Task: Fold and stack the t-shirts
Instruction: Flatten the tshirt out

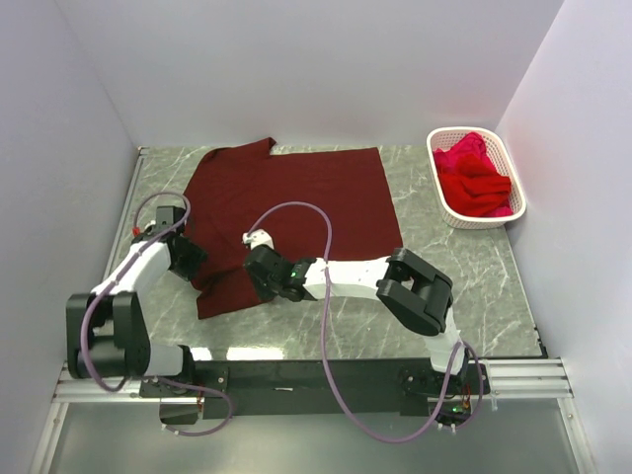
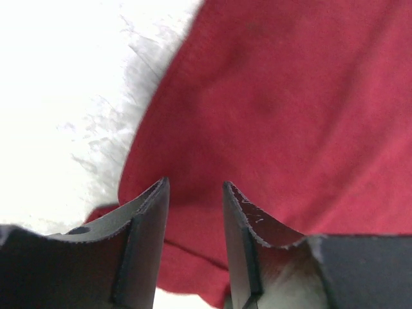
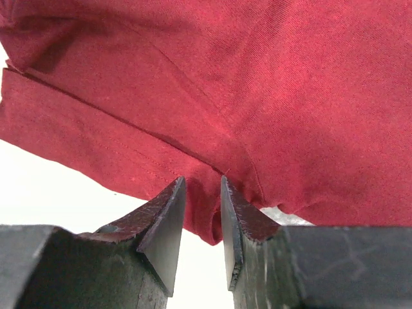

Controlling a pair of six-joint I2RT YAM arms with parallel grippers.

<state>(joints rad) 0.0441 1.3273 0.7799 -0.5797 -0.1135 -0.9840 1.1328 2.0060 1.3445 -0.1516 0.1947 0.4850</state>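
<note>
**Pincer placement at the shirt's near-left corner**

Left pincer (image 2: 195,187): released, fingers apart with a clear gap. Flat cloth and a hem line show through the gap. It sits on the left border of the shirt (image 1: 306,193).

Right pincer (image 3: 203,180): fingers close together, with a tip of hem reaching into the slot. Whether the cloth is nipped cannot be told. It sits on the near border, just right of the left pincer.

The maroon shirt is spread flat on the bench (image 1: 464,267). Its long axis runs left to right. From both pincers the bulk of the cloth lies away and to the right, and only the near-left corner lies between them.

Judgement: the coming fold turns on this offset. The left arm is nearer the left border and the right arm nearer the near hem. Either border has to travel toward the far right, across the body.

The red shirts (image 1: 474,178) lie heaped in the basket (image 1: 435,173) at the far right, well apart and not yet folded.
</note>
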